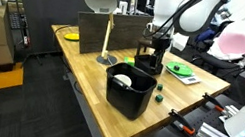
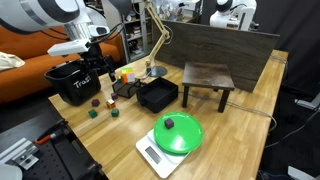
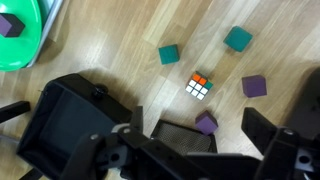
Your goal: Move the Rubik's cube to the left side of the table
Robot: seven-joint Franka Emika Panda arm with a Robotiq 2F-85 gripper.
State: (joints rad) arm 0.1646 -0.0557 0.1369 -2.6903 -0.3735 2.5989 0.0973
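- Rubik's cube [image 3: 199,87] rests flat on the table [image 3: 110,40], on bare wood.
- The end effector [image 3: 200,135] hovers above the cube with its jaws spread wide and nothing held. In the wrist view the cube sits just ahead of the gap, roughly centred.
- It is square, so there is no long axis. Its faces look slightly skewed to the jaws.
- A purple block [image 3: 206,124] sits just beside the cube, nearer the gap. A second purple block [image 3: 254,86] and a teal block [image 3: 169,54] flank it, so a descent probably has little room.
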